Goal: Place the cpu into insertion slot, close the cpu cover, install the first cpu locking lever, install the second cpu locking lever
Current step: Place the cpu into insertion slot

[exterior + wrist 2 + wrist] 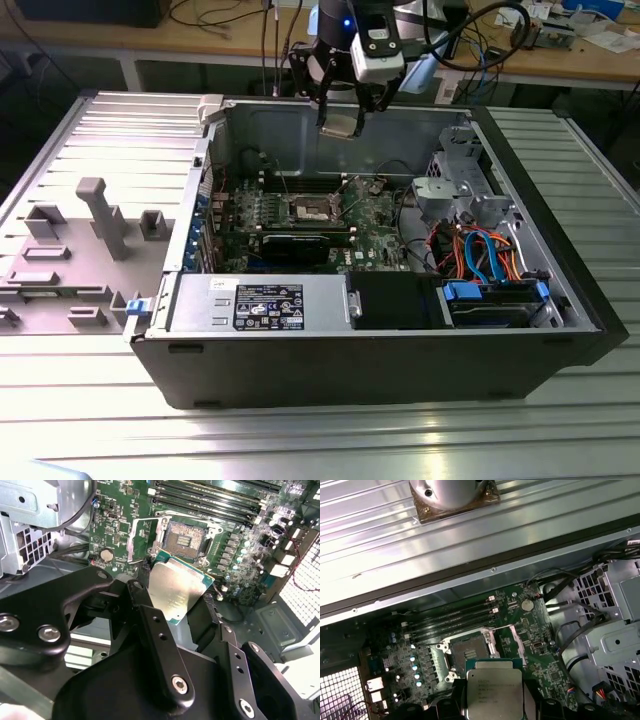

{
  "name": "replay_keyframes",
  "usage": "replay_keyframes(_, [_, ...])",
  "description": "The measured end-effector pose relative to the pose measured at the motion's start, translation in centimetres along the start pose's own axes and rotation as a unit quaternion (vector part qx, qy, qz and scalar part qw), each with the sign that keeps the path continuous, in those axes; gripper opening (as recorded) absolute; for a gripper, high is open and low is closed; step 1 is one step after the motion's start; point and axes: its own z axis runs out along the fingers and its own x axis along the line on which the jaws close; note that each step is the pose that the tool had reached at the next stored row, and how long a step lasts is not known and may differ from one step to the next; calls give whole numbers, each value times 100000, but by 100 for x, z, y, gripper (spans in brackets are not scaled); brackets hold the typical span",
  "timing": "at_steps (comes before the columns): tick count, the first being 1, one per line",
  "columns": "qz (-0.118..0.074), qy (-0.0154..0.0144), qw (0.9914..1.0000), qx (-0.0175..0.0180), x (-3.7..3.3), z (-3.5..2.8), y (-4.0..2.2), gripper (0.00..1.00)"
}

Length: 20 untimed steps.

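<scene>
High over the computer case (400, 372), the claw (341, 120) pinches the cpu (176, 591) by its edges, with the insertion slot (182, 540) open below. It looks light, thin, stiff and easy to hurt, so the edges seem safest.

both wrist views overlook insertion slot (184, 540)

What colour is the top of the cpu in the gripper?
The cpu top is dull silver, with a green rim; best in the second wrist view.
</scene>
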Motion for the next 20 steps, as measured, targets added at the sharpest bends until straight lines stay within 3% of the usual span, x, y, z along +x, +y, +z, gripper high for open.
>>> replay_keyframes(5, [3413, -275, 99941, -14, 0, 4, 0, 55])
replay_keyframes(12, [3952, -321, 99921, -17, 25, 4, -8, 55])
replay_keyframes(14, [5313, -437, 99858, -8, 26, 7, -8, 55])
replay_keyframes(16, [7403, -602, 99724, -18, 26, 12, -9, 55])
replay_keyframes(20, [7687, -627, 99702, -21, 26, 12, -9, 55])
